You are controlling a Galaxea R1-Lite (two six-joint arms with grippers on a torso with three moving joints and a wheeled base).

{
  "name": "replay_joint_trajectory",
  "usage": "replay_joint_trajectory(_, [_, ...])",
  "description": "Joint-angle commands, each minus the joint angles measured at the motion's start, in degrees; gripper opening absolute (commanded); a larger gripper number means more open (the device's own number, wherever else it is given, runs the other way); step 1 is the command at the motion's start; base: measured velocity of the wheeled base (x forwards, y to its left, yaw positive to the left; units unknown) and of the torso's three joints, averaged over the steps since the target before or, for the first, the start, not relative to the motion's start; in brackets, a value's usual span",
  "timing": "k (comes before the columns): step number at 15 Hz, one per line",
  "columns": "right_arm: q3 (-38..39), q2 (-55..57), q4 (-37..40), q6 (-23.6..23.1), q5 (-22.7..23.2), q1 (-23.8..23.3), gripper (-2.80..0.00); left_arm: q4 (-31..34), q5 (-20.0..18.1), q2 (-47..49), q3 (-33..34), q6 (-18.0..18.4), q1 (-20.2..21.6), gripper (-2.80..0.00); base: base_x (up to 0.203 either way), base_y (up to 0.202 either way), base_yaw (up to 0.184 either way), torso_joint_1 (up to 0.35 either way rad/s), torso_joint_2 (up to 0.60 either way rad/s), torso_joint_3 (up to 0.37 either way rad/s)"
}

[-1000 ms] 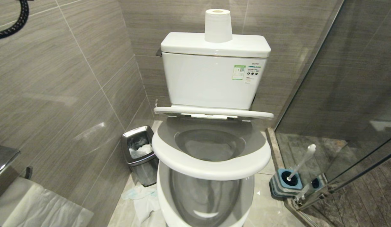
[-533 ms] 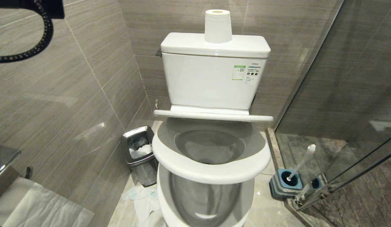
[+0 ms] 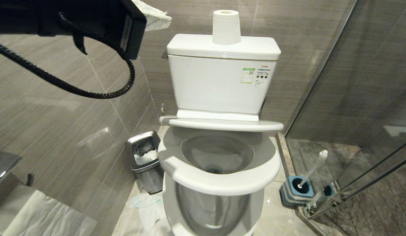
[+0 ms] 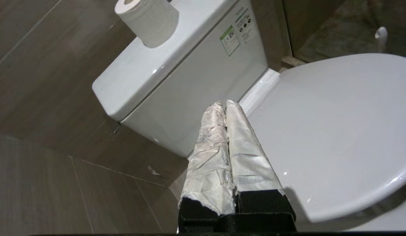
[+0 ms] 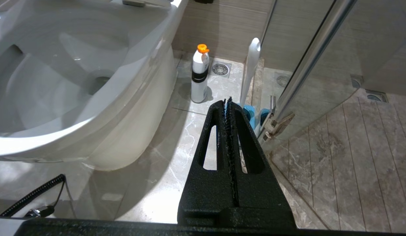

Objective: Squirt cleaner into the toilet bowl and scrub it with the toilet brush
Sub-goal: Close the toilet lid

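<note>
Your left gripper (image 4: 222, 104), paper-wrapped fingers pressed together and holding nothing, is hanging high beside the toilet bowl (image 3: 219, 177). The toilet brush (image 3: 312, 170) is standing in its holder on the marble floor (image 3: 275, 216), against the glass door (image 3: 370, 98).

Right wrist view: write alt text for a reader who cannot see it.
The shut black right gripper hangs over a marble floor beside the white toilet bowl. Ahead stand a white bottle with an orange cap and the toilet brush in its blue holder, next to a glass shower door.
</note>
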State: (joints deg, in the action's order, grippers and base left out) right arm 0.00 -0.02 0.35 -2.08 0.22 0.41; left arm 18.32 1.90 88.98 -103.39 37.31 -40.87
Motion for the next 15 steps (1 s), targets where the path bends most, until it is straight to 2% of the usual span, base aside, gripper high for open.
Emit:
replay_joint_trajectory(1, [0.02,0.02,0.0,-0.02,0.04,0.02,-2.8,-0.01,1.43,2.99,-0.1,1.5,-0.38,-2.8,0.0,0.0,0.0,0.0,0.0,0.0])
replay_joint_trajectory(3, [0.09,0.02,0.0,-0.02,0.04,0.02,-2.8,3.47,2.02,4.6,-0.88,3.74,-0.07,-2.8,0.0,0.0,0.0,0.0,0.0,0.0])
replay_joint_trajectory(6, [0.05,0.02,0.0,-0.02,0.04,0.02,-2.8,22.13,2.06,7.48,-6.94,6.53,0.21,-2.8,0.0,0.0,0.0,0.0,0.0,0.0])
replay_joint_trajectory(7, [0.09,0.02,0.0,-0.02,0.04,0.02,-2.8,26.52,2.08,8.87,-8.25,8.64,0.31,-2.8,0.0,0.0,0.0,0.0,0.0,0.0])
replay_joint_trajectory(10, [0.03,0.02,0.0,-0.02,0.04,0.02,-2.8,27.03,2.11,10.91,-8.5,11.64,0.11,-2.8,0.0,0.0,0.0,0.0,0.0,0.0])
replay_joint_trajectory(13, [0.08,0.02,0.0,-0.02,0.04,0.02,-2.8,27.06,2.17,12.17,-8.5,16.27,-0.91,-2.8,0.0,0.0,0.0,0.0,0.0,0.0])
replay_joint_trajectory(15, [0.09,0.02,0.0,-0.02,0.04,0.02,-2.8,27.12,2.23,13.51,-8.42,17.0,-2.36,-2.8,0.0,0.0,0.0,0.0,0.0,0.0])
